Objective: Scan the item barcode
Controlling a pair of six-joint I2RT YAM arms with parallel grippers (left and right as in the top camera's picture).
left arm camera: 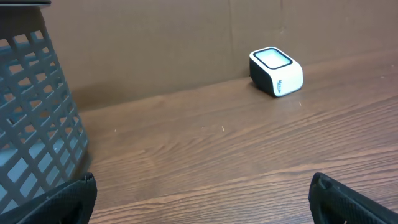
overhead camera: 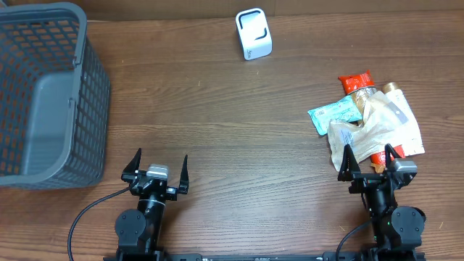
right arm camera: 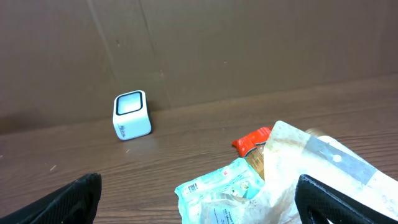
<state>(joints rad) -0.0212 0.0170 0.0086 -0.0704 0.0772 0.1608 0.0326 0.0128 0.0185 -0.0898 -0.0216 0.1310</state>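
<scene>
Both arms are being kept folded low at the table [overhead camera: 217, 130] edge opposite the barcode scanner [overhead camera: 254, 34], with wrists level and fingers being pointed toward it. The left gripper [overhead camera: 161, 158] is being held left of the scanner and well apart from it, its jaws spread wide and empty; in its wrist view the scanner is being seen ahead and to the right. The right gripper [overhead camera: 369, 151] is being held right of the scanner, jaws likewise wide with nothing gripped, its tips overlapping the near edge of the item pile. That pile, a teal packet [overhead camera: 335, 116], a crinkled pale pouch [overhead camera: 377, 130] and a red-topped item [overhead camera: 357, 82], is lying right of the scanner; what may be a barcode is being shown on the packet. A grey basket [overhead camera: 43, 94] is standing far left of the scanner.
</scene>
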